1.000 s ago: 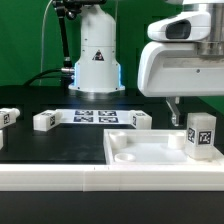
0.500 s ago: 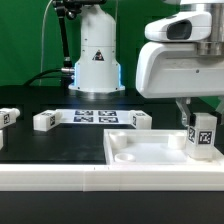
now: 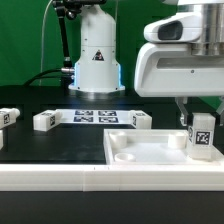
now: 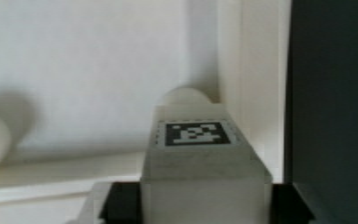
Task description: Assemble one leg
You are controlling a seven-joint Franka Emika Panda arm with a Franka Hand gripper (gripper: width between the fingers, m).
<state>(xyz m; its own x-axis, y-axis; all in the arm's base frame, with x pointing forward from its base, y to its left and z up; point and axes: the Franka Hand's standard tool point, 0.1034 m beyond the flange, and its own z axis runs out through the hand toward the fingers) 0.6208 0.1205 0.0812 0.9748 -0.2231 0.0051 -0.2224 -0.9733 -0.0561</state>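
Note:
A white leg [image 3: 202,136] with a marker tag stands upright at the right corner of the large white tray-like piece [image 3: 140,152], at the exterior view's right. My gripper [image 3: 197,122] reaches down over it from above. In the wrist view the leg [image 4: 201,150] fills the space between my gripper's [image 4: 201,206] two black fingers [image 4: 126,205], which press on its two sides, tag facing the camera. The leg's foot sits by the raised rim of the tray-like piece [image 4: 87,80].
Three more legs lie on the black table: one [image 3: 8,117] at the far left, one [image 3: 44,121] beside it, one [image 3: 140,120] behind the tray-like piece. The marker board [image 3: 95,117] lies in front of the robot base [image 3: 97,60].
My gripper has stayed in place and closed on the upright leg. The leg has stayed in almost the same place.

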